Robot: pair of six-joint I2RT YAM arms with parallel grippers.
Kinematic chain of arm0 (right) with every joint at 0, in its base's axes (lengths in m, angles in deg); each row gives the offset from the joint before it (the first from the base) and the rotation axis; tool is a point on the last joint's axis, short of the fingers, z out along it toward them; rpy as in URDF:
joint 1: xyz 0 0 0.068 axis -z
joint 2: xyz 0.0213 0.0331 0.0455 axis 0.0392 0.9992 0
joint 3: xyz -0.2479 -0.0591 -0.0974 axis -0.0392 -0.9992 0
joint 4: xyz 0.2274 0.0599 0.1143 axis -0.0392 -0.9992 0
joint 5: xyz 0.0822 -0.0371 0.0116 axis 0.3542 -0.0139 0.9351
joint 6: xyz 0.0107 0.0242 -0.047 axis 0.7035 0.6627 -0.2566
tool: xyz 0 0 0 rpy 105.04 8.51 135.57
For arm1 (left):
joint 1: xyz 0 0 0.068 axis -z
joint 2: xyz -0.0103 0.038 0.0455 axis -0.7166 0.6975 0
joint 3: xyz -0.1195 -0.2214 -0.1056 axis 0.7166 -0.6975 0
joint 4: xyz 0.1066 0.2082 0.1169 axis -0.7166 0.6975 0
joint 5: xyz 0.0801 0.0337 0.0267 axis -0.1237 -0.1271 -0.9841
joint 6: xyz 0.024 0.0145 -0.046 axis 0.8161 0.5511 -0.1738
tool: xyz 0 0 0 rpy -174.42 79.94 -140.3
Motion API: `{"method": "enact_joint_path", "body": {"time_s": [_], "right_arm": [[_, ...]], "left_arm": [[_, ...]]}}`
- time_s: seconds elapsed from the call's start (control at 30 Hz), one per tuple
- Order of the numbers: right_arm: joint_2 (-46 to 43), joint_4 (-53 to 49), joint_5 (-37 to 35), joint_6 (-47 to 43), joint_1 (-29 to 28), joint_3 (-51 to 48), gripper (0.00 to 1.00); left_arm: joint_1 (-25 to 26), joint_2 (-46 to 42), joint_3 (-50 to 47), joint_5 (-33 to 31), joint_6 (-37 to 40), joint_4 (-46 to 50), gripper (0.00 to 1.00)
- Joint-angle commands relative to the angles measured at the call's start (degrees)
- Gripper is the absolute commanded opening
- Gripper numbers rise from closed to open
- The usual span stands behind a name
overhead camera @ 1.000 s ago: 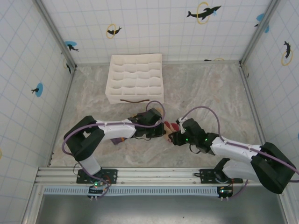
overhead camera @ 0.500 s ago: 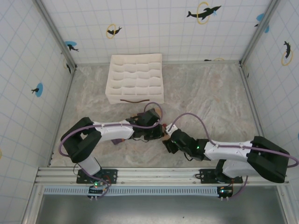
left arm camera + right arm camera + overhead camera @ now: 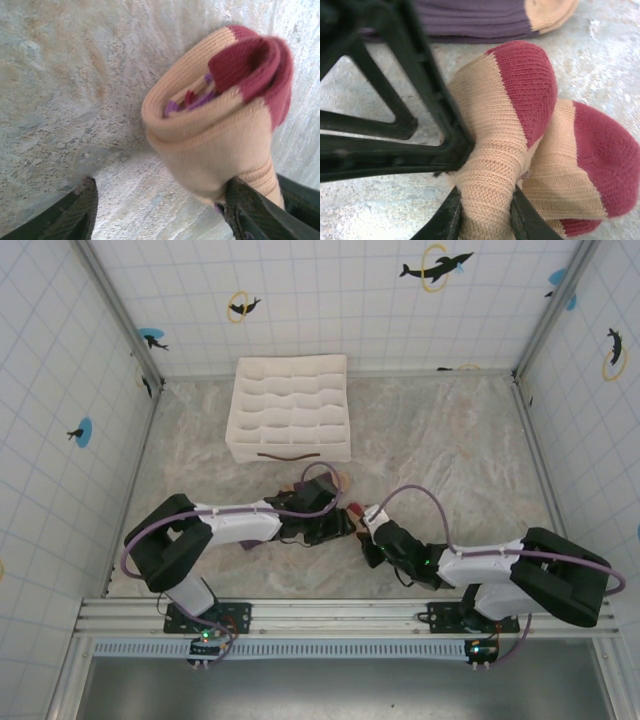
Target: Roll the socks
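Note:
The beige sock [image 3: 210, 130] lies rolled on the table, its dark red toe [image 3: 255, 65] folded over and purple fabric showing inside the roll. My left gripper [image 3: 165, 215] stands open around it, and the roll leans on the right finger [image 3: 255, 212]. My right gripper [image 3: 485, 222] is shut on a fold of the beige sock [image 3: 490, 165]. The left gripper's black fingers [image 3: 420, 75] press against that fold from the left. The purple sock [image 3: 470, 17] with its tan toe lies flat just beyond. In the top view both grippers [image 3: 340, 525] [image 3: 368, 528] meet at the sock [image 3: 353, 508].
The white gridded organiser box [image 3: 290, 408] stands at the back left of the marble table [image 3: 450, 440]. Tiled walls close in the table on three sides. The arm bases sit along the near rail.
My left gripper has opened and let go of the roll. My right gripper has moved left, up to the left gripper, and closed on the beige sock.

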Motion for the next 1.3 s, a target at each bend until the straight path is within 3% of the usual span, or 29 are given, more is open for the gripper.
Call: {"method": "enact_joint_path", "body": {"time_s": [0.0,0.23,0.53,0.7,1.0,1.13,1.27], "right_arm": [[-0.2,4.2,9.0,3.5,5.1,-5.6,0.14],[3.6,15.0,31.6,10.7,19.1,-10.2,0.09],[17.4,30.3,51.2,21.6,31.1,-11.6,0.08],[23.8,34.7,56.6,25.5,34.4,-11.1,0.09],[27.3,35.2,57.5,27.6,36.1,-10.8,0.09],[27.4,35.6,57.5,28.1,36.1,-10.9,0.11],[25.3,33.5,57.5,27.7,36.1,-10.4,0.19]], "left_arm": [[0.4,-0.6,-1.0,0.5,-0.3,2.1,0.72],[0.4,-3.4,-2.8,0.7,0.9,-5.1,0.72],[0.4,0.4,-0.2,0.6,1.7,-7.4,0.67],[0.4,2.8,0.9,-0.6,1.4,-10.3,0.66],[0.4,9.0,4.6,-3.0,0.5,-13.8,0.63],[0.4,10.9,5.2,-3.2,-0.6,-13.1,0.53],[0.4,11.8,5.8,-3.8,-1.2,-10.3,0.28]]}}
